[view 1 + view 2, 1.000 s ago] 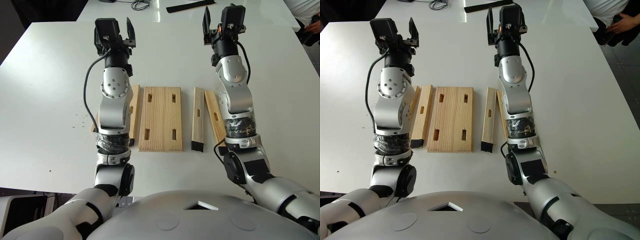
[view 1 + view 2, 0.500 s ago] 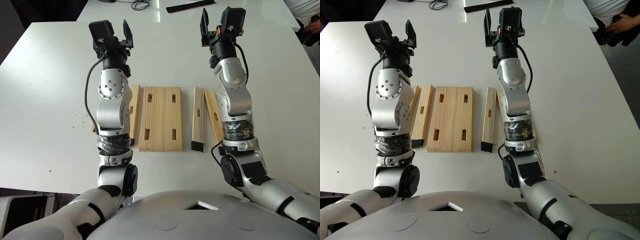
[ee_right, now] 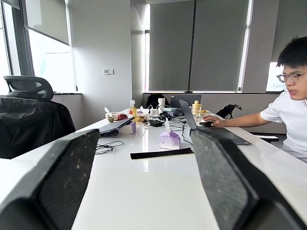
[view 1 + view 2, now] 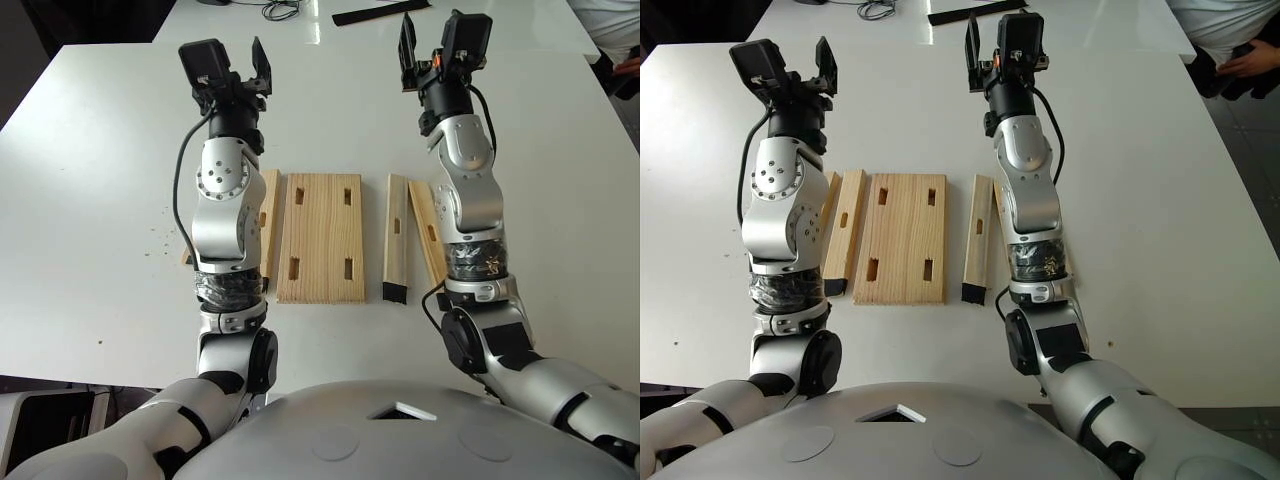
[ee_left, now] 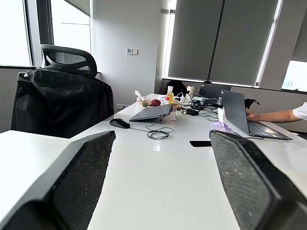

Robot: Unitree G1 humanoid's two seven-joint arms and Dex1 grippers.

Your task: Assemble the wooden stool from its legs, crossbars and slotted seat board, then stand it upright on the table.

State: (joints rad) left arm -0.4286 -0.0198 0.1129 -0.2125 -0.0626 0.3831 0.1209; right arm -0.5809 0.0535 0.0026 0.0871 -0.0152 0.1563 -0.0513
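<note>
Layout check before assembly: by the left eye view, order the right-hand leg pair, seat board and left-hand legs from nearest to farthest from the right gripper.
1. Right-hand leg pair, on the right gripper side.
2. Seat board, centre.
3. Left-hand legs, left of the board.

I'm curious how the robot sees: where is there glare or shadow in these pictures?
Left eye view: the white table is evenly lit, only soft shadows round the seat board; the far table gleams. Left wrist view: the windows blaze, and the fingers of the left claw show dark.
</note>
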